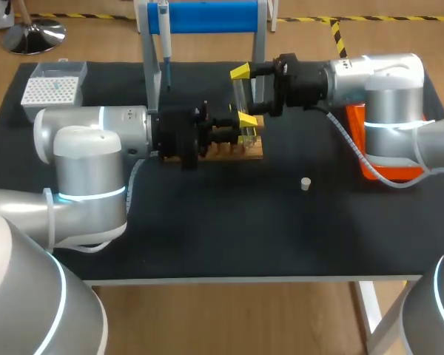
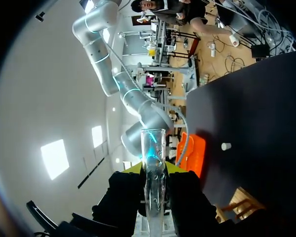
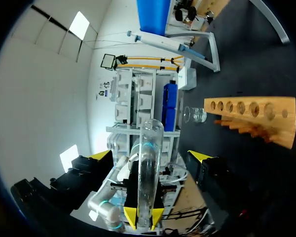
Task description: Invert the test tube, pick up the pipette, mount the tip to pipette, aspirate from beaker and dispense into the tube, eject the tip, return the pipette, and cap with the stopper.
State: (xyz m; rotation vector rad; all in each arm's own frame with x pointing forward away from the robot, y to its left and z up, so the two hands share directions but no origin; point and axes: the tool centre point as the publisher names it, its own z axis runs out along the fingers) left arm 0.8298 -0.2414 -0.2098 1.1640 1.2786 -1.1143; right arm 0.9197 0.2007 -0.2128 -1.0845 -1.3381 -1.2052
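Note:
A clear glass test tube (image 2: 153, 177) is clamped between the black fingers of my left gripper (image 2: 154, 170), which is shut on it above the wooden rack (image 1: 229, 150). My right gripper (image 3: 150, 157) stands wide open around the same tube (image 3: 148, 168), its yellow tips apart from the glass on both sides. In the head view the two grippers, left (image 1: 246, 132) and right (image 1: 244, 96), meet over the rack's right end. The pipette (image 1: 165, 37) hangs on the blue stand. A small white stopper (image 1: 305, 183) lies on the mat to the right of the rack. The beaker (image 3: 197, 115) stands to the left of the rack.
A white tip box (image 1: 52, 90) sits at the back left corner. An orange tray (image 1: 377, 159) lies under my right arm at the right edge. The blue stand's metal legs (image 1: 149, 66) rise just behind the rack.

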